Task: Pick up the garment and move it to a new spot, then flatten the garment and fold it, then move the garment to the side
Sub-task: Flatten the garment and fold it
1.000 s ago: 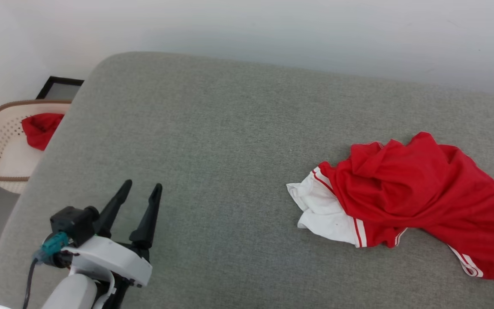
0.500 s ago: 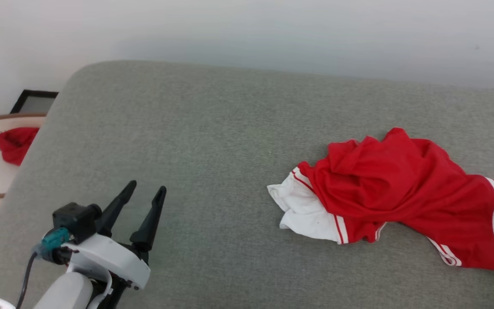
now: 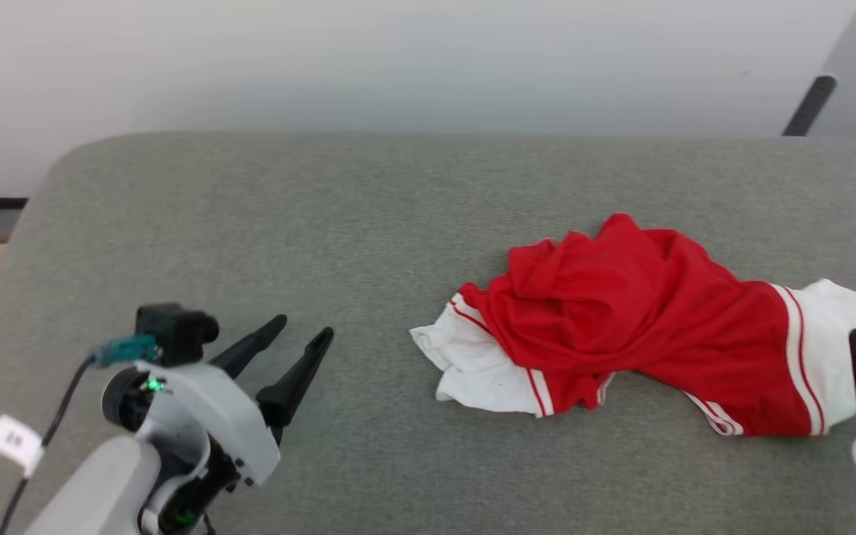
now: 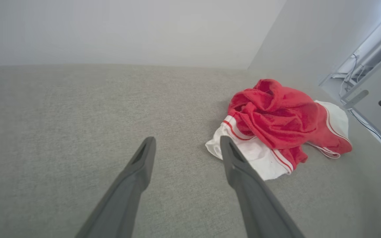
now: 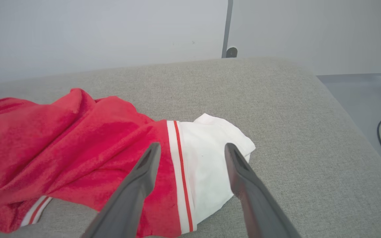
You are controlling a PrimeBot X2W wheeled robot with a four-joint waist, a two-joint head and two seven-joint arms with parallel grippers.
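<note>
Here, left gripper (image 3: 303, 327) and right gripper (image 5: 192, 145) gape empty above the grey cushion (image 3: 250, 223), the crumpled garment (image 3: 621, 312) between them.

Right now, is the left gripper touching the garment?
Apart. The head view shows bare grey cushion between the left gripper and the garment.

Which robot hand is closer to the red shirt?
Right. The right gripper, open, is at the garment's white sleeve end, fingers framing it. The left gripper, also open, sits apart over the grey cushion, off the garment's other end.
</note>
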